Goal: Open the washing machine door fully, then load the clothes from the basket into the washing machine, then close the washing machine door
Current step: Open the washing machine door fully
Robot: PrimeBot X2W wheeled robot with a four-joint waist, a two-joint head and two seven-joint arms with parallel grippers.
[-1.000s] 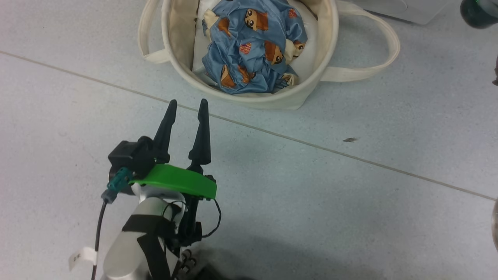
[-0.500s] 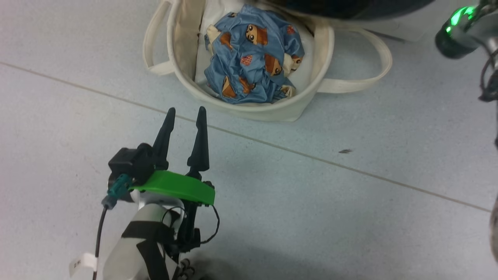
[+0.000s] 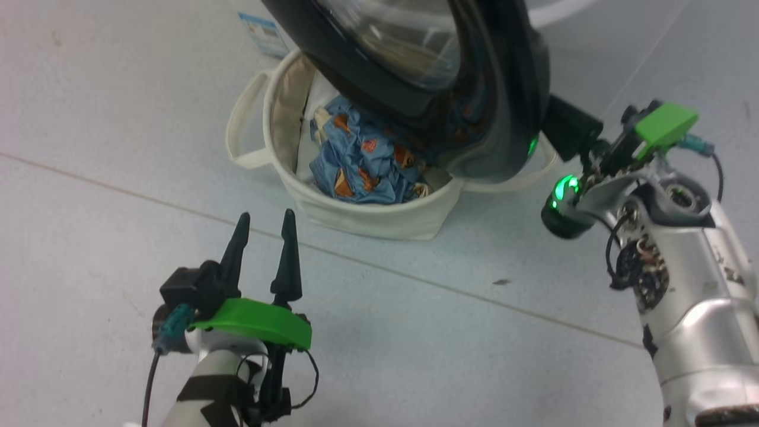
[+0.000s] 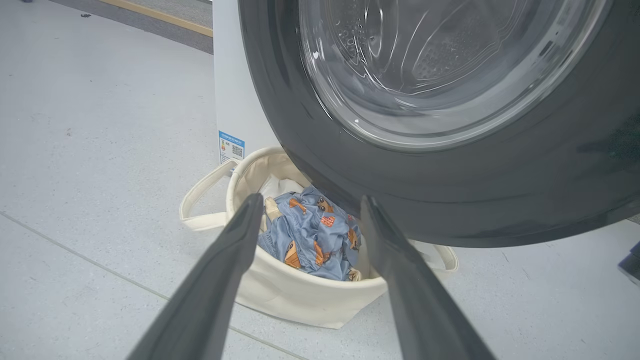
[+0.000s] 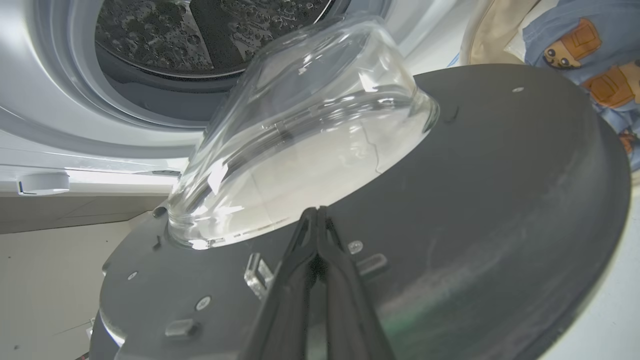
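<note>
- Head view: the washing machine door (image 3: pixel 510 89), a glossy black rim round clear glass, hangs open across the upper middle, over the basket (image 3: pixel 367 216). The basket is a round, soft cream canvas tub with loop strap handles, standing on a speckled pale grey floor (image 3: pixel 415 332).
- The clothes (image 3: pixel 356 160), crumpled blue fabric printed with orange-brown figures, lie inside the basket.
- At lower left, the left gripper (image 3: pixel 265 214) has its dark tapered fingers spread apart, with nothing between them.
- At right, the right gripper (image 3: pixel 566 126) reaches to the door's edge, where its fingertips are hidden.
- Left wrist view: the washing machine (image 4: pixel 235 90), a smooth white box, stands at upper middle. Low on it is a small blue sticker (image 4: pixel 231 147) with a QR code; the print is too small to read.
- Right wrist view: the two fingers are pressed together, tips meeting, against the door's matt dark inner face just below the bulging glass bowl. They grip nothing.
- The dimpled steel drum (image 5: pixel 210 30), ringed in grey, fills the upper left.
</note>
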